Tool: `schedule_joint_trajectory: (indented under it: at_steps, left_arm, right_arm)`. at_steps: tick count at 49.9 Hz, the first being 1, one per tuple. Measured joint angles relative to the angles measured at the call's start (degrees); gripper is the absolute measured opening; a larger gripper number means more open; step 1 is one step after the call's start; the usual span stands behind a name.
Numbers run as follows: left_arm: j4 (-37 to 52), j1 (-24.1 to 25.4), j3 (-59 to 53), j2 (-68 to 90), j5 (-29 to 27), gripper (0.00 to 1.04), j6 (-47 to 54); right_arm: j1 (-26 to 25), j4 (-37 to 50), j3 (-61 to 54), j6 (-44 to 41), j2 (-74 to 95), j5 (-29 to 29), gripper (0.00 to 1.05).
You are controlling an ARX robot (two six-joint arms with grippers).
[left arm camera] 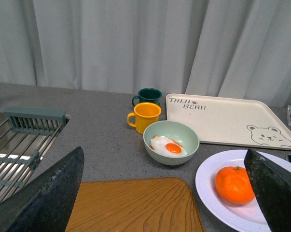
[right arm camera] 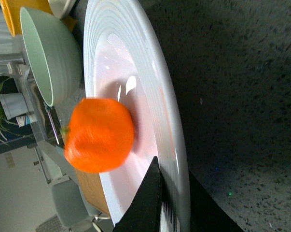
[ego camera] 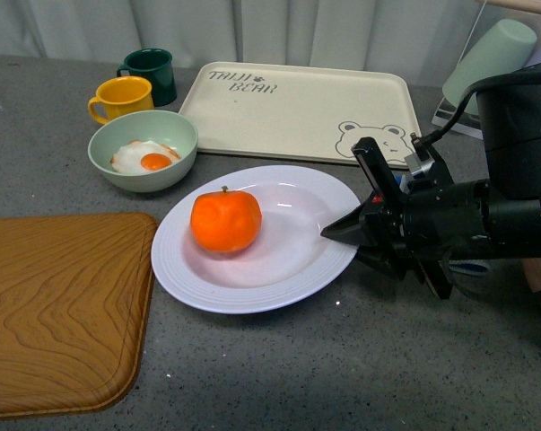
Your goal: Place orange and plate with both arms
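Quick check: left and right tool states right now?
Left tool: open, holding nothing.
Right tool: closed on the rim of the white plate.

Two words are being shown in dark outlined capitals on the rectangular cream plastic tray [ego camera: 297, 112], at its far left corner. The lower word is being read as "BEAR"; the upper one, less surely, as "TAJJI". A small bear face is being shown at the near right corner.
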Motion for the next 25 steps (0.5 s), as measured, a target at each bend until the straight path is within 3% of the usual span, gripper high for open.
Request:
schedule_joint_trajectory:
  at_steps: [13, 25]
  left_arm:
    - [0.00, 0.00, 0.00, 0.00, 0.00, 0.98, 0.00]
    - [0.00, 0.00, 0.00, 0.00, -0.04, 0.98, 0.00]
  right_arm:
    - [-1.09, 12.22, -2.23, 2.91, -2.21, -3.37, 0.03]
    - [-1.11, 13.22, 0.81, 4.11, -3.04, -4.20, 0.03]
